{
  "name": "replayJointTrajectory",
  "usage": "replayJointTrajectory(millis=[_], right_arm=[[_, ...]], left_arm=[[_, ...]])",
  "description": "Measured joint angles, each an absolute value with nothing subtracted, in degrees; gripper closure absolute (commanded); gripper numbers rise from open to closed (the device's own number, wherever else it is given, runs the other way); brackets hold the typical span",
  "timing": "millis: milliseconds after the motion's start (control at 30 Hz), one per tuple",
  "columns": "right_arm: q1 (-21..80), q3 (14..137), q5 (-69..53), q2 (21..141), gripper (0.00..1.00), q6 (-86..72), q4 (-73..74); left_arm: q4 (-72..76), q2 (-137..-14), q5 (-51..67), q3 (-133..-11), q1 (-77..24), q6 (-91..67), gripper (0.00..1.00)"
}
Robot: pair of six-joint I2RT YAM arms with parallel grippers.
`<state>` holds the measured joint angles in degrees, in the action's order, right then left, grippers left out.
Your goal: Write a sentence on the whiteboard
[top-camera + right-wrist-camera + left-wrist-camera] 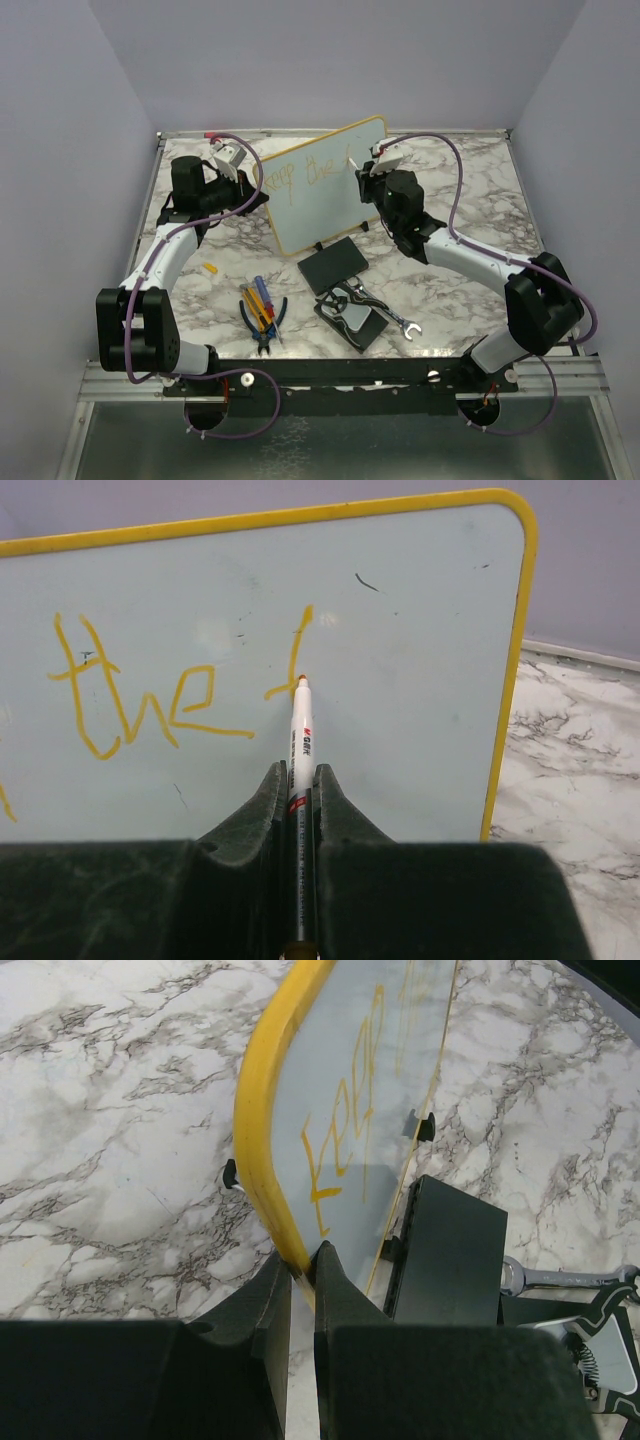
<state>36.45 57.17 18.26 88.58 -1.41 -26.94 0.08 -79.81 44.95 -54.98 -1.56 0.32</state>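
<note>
The whiteboard (320, 185), white with a yellow frame, stands tilted at the table's back middle. On it is the sentence (305, 165) in yellow-orange: "keep the" and the start of an "f" (295, 650). My left gripper (302, 1260) is shut on the board's yellow left edge (262, 1130). My right gripper (300, 775) is shut on a white marker (300, 740), its orange tip touching the board at the crossbar of the "f". In the top view my right gripper (368, 172) is at the board's right side and my left gripper (240, 180) at its left edge.
A black pad (332, 265) lies in front of the board. Nearer are a black tool with a spanner (365, 315), pliers and screwdrivers (262, 310), and a small orange cap (209, 267). The marble table (470, 190) has a metal rail at the back.
</note>
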Motion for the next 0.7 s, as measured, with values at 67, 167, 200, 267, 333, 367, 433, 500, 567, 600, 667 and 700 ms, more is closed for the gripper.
replayJointTrajectory(millis=[67,167,200,267,333,367,433,500,567,600,667,700], right_arm=[[36.4,57.2,18.3,88.6,0.99,-1.4,-26.9],[36.4,57.3,18.7,88.6,0.99,-1.4,-26.9],[36.4,57.3,18.8,88.6,0.99,-1.4,-26.9],[36.4,57.4,19.0,88.7,0.99,-1.5,-26.9],[36.4,57.5,19.2,88.8,0.99,-1.5,-26.9],[36.4,57.6,19.3,88.8,0.99,-1.5,-26.9],[36.4,57.7,19.5,88.9,0.99,-1.5,-26.9],[36.4,57.7,19.7,88.9,0.99,-1.5,-26.9],[36.4,57.7,19.7,88.9,0.99,-1.5,-26.9],[36.4,57.7,19.7,88.8,0.99,-1.4,-26.9],[36.4,57.2,19.6,88.2,0.99,-1.4,-27.0],[36.3,56.7,19.6,87.6,0.99,-1.4,-27.0]], left_arm=[[0.1,-79.8,44.9,-55.0,-1.6,0.3,1.0],[0.1,-79.8,45.0,-55.0,-1.6,0.3,1.0],[0.1,-79.8,45.0,-55.0,-1.6,0.3,1.0],[0.1,-79.8,44.9,-55.0,-1.6,0.3,1.0],[0.1,-79.8,45.0,-55.0,-1.6,0.3,1.0],[0.1,-79.8,44.9,-55.0,-1.6,0.3,1.0],[0.0,-79.8,45.0,-55.0,-1.6,0.3,1.0],[0.0,-79.8,45.0,-55.0,-1.6,0.3,1.0],[-0.1,-79.8,44.9,-55.0,-1.6,0.3,1.0],[-0.1,-79.7,44.9,-55.0,-1.6,0.3,1.0],[-0.1,-79.7,44.9,-55.0,-1.6,0.3,1.0],[-0.1,-79.7,44.9,-55.0,-1.6,0.3,1.0]])
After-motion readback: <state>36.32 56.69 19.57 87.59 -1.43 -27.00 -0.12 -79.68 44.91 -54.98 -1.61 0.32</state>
